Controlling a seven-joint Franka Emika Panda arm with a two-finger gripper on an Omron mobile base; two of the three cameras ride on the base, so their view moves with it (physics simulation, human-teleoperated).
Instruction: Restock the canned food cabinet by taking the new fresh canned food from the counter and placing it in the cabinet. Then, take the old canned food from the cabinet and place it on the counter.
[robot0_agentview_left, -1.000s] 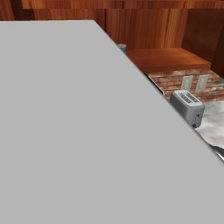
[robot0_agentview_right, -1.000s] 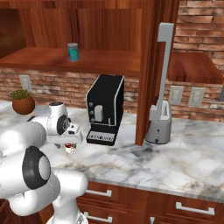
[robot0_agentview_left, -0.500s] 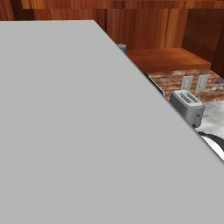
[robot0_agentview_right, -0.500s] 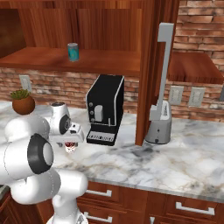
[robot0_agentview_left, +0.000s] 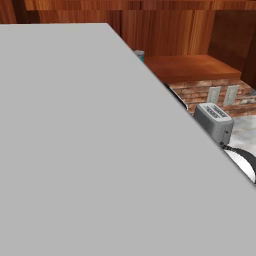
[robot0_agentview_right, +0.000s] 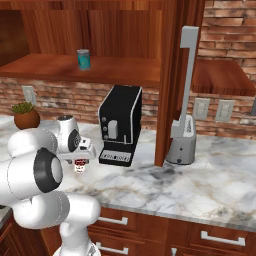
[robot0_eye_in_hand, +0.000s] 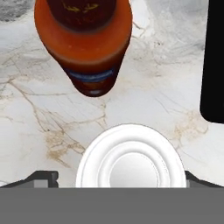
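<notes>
**Fingers poised over the red-and-white can on the desk**

In the right base view the gripper (robot0_agentview_right: 80, 161) is seen low over the marble desk (robot0_agentview_right: 200, 175), just left of the black coffee machine (robot0_agentview_right: 120, 125). The new canned food (robot0_agentview_right: 79, 165), a small tin with a dark red and white label, is seen directly beneath the hand, standing on the desk. In the hand view its silvery ringed top (robot0_eye_in_hand: 131, 157) is seen from above, centred between the two dark fingers (robot0_eye_in_hand: 43, 178), which stand wide apart on either side of it; the jaws are spread and no contact with the tin can be made out. Beyond the tin an orange-brown bottle (robot0_eye_in_hand: 85, 43) with a dark cap and a blue label band is seen on the desk.

The old canned food (robot0_agentview_right: 83, 59), the teal tin, is seen upright on the orange-brown shelf board of the cabinet (robot0_agentview_right: 125, 30), above and left of the coffee machine. A potted plant (robot0_agentview_right: 26, 115) is seen at the left end of the desk, and a grey toaster beside the cabinet's side panel. In the left base view a large flat grey panel (robot0_agentview_left: 75, 150) is seen, with a toaster (robot0_agentview_left: 214, 121) beyond it.
</notes>
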